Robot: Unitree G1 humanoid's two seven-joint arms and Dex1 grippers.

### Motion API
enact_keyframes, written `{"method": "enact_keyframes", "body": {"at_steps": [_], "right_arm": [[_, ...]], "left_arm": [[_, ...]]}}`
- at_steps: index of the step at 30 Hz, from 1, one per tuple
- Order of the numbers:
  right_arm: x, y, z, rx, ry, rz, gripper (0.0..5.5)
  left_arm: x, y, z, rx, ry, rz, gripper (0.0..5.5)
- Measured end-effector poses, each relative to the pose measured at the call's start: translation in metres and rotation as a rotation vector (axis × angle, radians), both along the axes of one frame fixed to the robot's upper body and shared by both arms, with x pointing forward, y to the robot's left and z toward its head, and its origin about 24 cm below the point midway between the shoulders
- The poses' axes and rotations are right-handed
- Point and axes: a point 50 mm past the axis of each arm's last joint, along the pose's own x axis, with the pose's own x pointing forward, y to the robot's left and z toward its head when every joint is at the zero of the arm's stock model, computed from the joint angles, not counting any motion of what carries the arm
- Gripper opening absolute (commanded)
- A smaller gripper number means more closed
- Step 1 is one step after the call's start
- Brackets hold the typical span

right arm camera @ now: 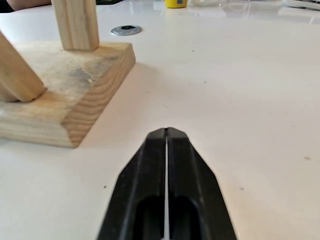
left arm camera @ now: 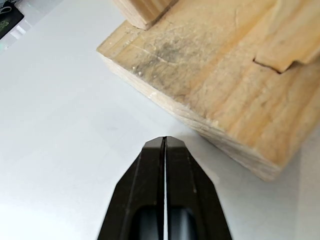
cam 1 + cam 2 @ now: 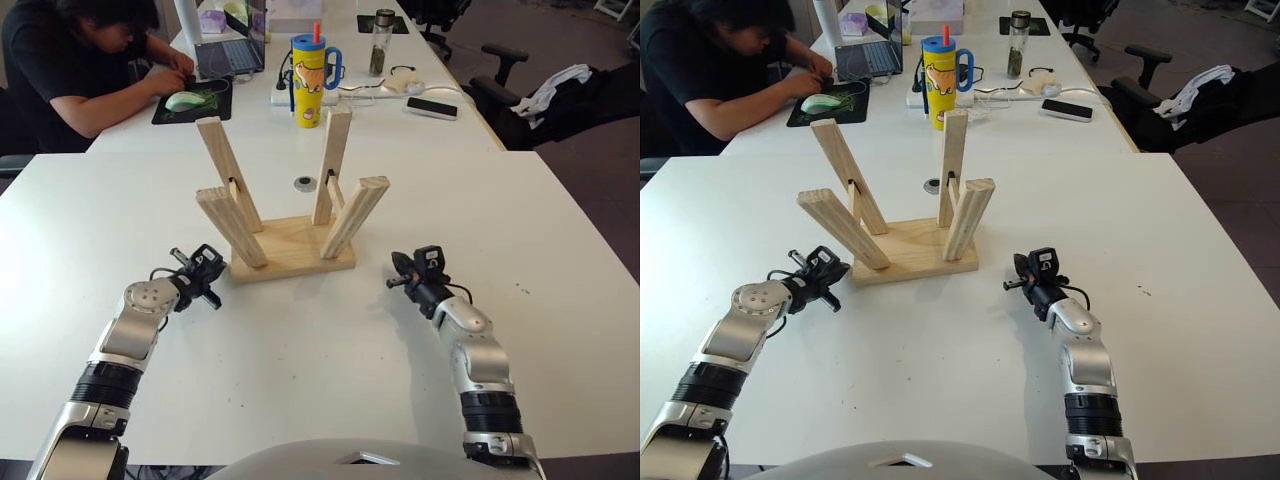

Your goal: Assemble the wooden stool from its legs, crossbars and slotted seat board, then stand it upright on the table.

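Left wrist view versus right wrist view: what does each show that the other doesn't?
Left wrist: left gripper, shut, close to a corner of the board; a notch in the board's top. Right wrist: right gripper, shut, apart from the board; a grommet; a yellow cup far off. Both: board, legs, white table.

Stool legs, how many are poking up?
4, all on the seat board: far-left leg, far-right leg, near-left leg, near-right leg. None seems hidden.
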Motion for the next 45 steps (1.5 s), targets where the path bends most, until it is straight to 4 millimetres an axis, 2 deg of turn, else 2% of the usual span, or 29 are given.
{"method": "enact_keyframes", "body": {"at_steps": [3,7,11,15,21,24,29,36,40,45], "right_arm": [[0.012,0.010,-0.004,0.006,0.001,0.040,0.02],[0.017,0.027,-0.006,0.044,-0.010,0.096,0.02],[0.014,0.026,-0.006,0.089,-0.012,0.110,0.02],[-0.001,0.024,-0.006,0.113,-0.004,0.131,0.02],[-0.034,0.002,-0.003,0.069,0.034,0.104,0.02],[-0.046,0.002,0.000,0.073,0.059,0.072,0.02],[-0.055,0.005,0.014,0.096,0.117,0.050,0.02],[-0.053,-0.001,0.039,0.174,0.140,0.021,0.02],[-0.048,-0.001,0.056,0.163,0.128,0.037,0.02],[-0.052,0.000,0.069,0.155,0.139,0.073,0.02]], "left_arm": [[-0.002,-0.005,-0.001,-0.003,0.010,-0.030,0.00],[0.003,-0.018,-0.003,-0.008,0.027,-0.102,0.00],[0.008,-0.021,-0.001,-0.013,0.036,-0.131,0.00],[0.008,-0.023,0.002,-0.033,0.061,-0.130,0.00],[-0.031,-0.041,0.002,-0.123,0.125,-0.162,0.00],[-0.038,-0.046,0.004,-0.135,0.138,-0.140,0.00],[-0.042,-0.047,0.010,-0.204,0.186,-0.046,0.00],[-0.049,-0.050,0.020,-0.347,0.288,0.050,0.00],[-0.048,-0.048,0.034,-0.421,0.295,0.093,0.00],[-0.041,-0.041,0.060,-0.465,0.230,0.108,0.00]]}}
